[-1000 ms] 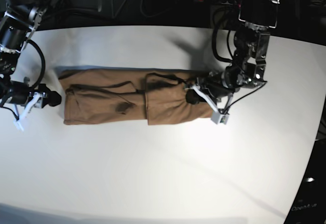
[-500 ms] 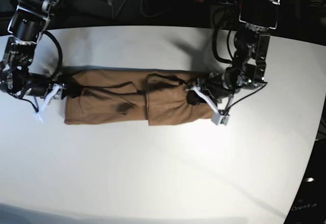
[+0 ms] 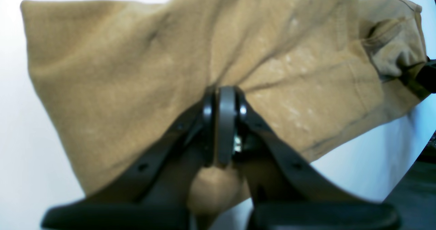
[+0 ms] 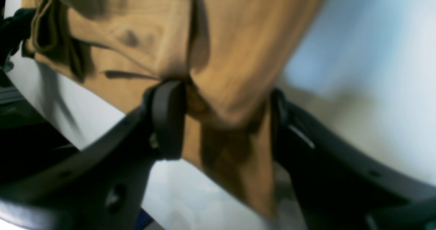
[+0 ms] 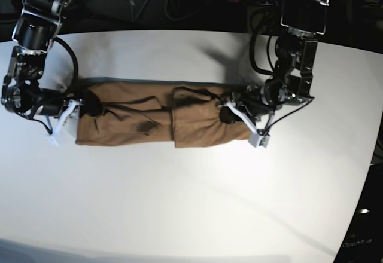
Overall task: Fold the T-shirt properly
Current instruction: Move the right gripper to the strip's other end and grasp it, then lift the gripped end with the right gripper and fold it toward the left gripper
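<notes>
While the T-shirt (image 5: 158,115) lies as a long narrow band across the white desk (image 5: 197,203), both arms sit at its opposite short ends. The left fingers (image 3: 221,121) are pressed fully together, pinching a ridge of cloth at their tips; the band runs away from them toward the other arm. The right fingers (image 4: 221,121) stand apart with a bunch of the other end between them; the wrist view is blurred, so whether the pads actually bear on the cloth cannot be told.

Judged step: securing both ends before carrying one end over the other. To do it well, the right fingers should take every layer of the end, not the top ply alone. The left pinch should be kept firm. Both ends should lift level, with edges kept aligned, so the existing lengthwise folds do not open.
</notes>
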Tool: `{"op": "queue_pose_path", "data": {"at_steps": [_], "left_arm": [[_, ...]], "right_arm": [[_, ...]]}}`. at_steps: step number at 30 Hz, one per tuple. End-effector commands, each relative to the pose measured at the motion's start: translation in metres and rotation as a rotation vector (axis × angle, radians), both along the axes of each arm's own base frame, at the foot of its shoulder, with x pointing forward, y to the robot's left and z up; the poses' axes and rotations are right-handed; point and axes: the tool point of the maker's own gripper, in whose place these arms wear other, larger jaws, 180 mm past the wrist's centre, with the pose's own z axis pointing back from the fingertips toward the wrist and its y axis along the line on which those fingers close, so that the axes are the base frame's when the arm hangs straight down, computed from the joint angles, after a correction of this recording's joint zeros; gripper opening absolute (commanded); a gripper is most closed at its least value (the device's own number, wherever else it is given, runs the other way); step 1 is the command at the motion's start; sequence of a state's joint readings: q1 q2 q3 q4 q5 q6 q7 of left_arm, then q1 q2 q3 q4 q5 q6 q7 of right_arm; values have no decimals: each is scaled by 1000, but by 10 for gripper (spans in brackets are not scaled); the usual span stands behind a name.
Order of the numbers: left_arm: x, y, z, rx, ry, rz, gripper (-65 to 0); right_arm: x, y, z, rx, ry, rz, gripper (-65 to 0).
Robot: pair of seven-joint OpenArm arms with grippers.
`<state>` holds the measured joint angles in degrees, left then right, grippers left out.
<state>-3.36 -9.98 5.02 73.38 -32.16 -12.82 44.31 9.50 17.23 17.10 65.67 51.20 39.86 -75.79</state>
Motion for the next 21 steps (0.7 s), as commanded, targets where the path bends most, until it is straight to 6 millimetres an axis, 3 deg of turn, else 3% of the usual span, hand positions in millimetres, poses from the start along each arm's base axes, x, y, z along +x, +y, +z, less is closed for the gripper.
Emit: {"op": "queue_pose_path", "data": {"at_steps": [1, 4, 7, 17, 21], "left_arm": [[-9, 22, -16, 113, 66, 11, -622], [-9, 22, -16, 113, 66, 11, -622], [-9, 21, -16, 112, 66, 11, -622], [-16, 10, -20, 120, 75, -32, -622], [-18, 3, -21, 122, 75, -58, -622]], "right_arm": [[10, -5, 11, -5, -41, -2, -355], [10, -3, 11, 0, -40, -2, -454], [10, -3, 11, 0, -40, -2, -640], [12, -4, 14, -12, -43, 8, -644], [14, 5, 14, -12, -46, 37, -644]]}}
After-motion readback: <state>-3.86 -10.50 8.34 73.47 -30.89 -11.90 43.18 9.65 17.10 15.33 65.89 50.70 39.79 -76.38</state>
